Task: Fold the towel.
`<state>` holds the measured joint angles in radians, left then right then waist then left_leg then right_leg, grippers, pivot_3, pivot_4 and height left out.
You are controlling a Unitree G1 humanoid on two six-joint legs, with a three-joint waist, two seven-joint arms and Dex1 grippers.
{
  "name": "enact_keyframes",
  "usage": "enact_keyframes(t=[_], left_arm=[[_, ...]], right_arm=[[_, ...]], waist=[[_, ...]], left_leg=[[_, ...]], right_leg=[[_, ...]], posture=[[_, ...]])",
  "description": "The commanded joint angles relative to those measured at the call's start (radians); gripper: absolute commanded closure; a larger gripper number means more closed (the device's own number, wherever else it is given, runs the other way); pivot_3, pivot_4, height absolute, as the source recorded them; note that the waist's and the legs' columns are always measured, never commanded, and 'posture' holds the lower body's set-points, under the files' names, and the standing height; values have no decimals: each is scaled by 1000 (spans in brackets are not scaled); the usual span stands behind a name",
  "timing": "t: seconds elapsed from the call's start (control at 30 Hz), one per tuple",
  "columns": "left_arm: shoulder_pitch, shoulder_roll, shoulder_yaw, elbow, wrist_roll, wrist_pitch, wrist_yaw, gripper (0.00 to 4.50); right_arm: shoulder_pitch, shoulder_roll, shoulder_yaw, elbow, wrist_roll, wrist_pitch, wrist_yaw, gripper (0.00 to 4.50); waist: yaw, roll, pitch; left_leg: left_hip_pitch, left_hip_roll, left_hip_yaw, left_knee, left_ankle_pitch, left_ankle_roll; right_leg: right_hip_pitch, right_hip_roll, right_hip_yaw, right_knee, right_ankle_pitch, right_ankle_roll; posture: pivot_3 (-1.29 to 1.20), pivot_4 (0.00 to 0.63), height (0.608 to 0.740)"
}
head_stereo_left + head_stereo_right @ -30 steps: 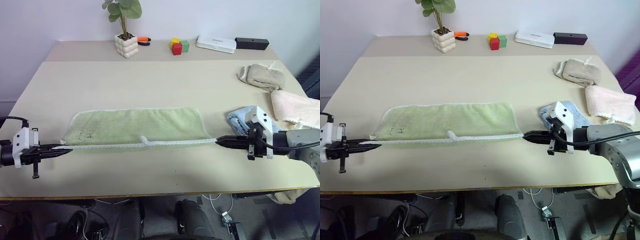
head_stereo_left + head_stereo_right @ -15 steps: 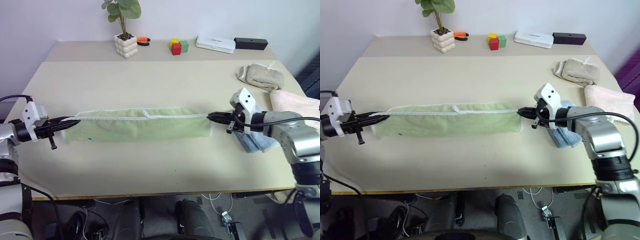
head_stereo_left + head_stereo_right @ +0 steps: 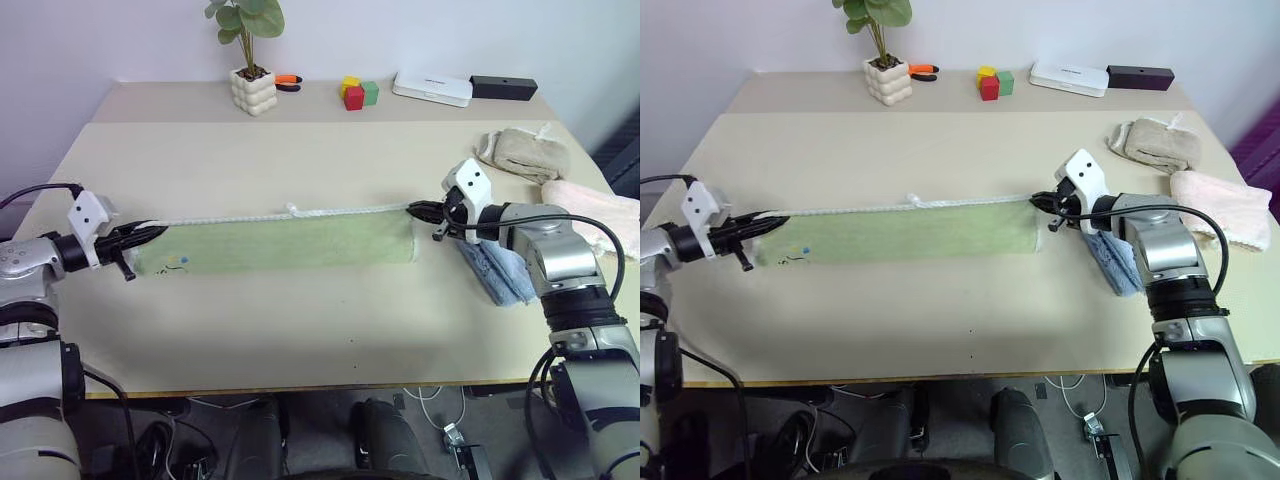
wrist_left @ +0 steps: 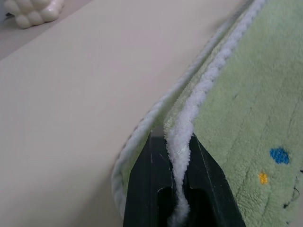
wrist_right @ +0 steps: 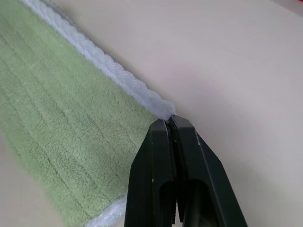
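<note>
The left gripper (image 3: pixel 152 232) and right gripper (image 3: pixel 415 210), jaws clenched on the towel's (image 3: pixel 280 240) white-edged corners, stretch it between them over the tabletop (image 3: pixel 300 150)

no legible text, small embroidered marks on the towel (image 3: pixel 290 242) perhaps decorative, too small to read

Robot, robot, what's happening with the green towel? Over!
Both end effectors, left and right, shut on towel corners. Towel folded lengthwise. Nothing blocking.
</note>
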<state>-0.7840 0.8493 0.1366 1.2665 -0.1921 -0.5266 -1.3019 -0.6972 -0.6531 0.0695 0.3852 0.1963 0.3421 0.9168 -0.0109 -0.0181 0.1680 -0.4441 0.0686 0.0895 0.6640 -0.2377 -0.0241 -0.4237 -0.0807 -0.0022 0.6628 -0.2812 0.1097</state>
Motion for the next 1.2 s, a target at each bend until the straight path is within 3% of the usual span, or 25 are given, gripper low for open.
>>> enact_keyframes(t=[0.03,0.47,0.7,0.73,0.87,1.03,1.07,1.17,1.2], left_arm=[[-20,-7,17,-3,22,4,32,4500],[-48,-23,16,11,91,40,194,4500],[-52,-49,20,11,82,148,126,4500],[-49,-49,20,9,81,158,104,4215],[-38,-53,19,2,93,166,113,2622],[-49,-39,35,4,87,182,149,130],[-54,-33,38,4,90,186,177,0],[-76,-17,80,12,50,274,194,0],[-81,-13,104,13,30,307,189,308]], right_arm=[[-29,22,-7,28,-26,-35,-25,4482],[-46,72,-19,86,-68,-72,-57,4482],[-47,88,-17,98,-67,-66,-57,4482],[-47,87,-14,97,-65,-60,-46,4496],[-51,95,-22,97,-68,-56,-65,3176],[-66,96,-34,124,-88,-81,-125,631],[-73,94,-39,131,-93,-88,-147,96],[-82,87,-51,136,-95,-90,-181,41],[-75,91,-65,118,-74,-84,-175,13]], waist=[[0,0,0],[0,0,0],[-2,0,0],[-2,0,0],[-2,0,0],[-2,0,0],[-2,0,0],[-3,0,0],[-2,0,0]], left_leg=[[0,0,0,0,0,0],[0,0,0,0,0,0],[0,0,0,0,0,0],[0,0,0,0,0,0],[0,0,0,0,0,0],[0,0,0,0,0,0],[0,0,0,0,0,0],[0,0,0,0,0,0],[0,0,0,0,0,0]], right_leg=[[0,0,0,0,0,0],[0,0,0,0,0,0],[0,0,0,0,0,0],[0,0,0,0,0,0],[0,0,0,0,0,0],[0,0,0,0,0,0],[0,0,0,0,0,0],[0,0,0,1,0,0],[0,0,0,1,0,0]], posture=[[0,150,735],[0,150,735],[0,150,735],[0,150,735],[0,150,735],[0,150,735],[0,150,735],[0,150,735],[0,150,735]])
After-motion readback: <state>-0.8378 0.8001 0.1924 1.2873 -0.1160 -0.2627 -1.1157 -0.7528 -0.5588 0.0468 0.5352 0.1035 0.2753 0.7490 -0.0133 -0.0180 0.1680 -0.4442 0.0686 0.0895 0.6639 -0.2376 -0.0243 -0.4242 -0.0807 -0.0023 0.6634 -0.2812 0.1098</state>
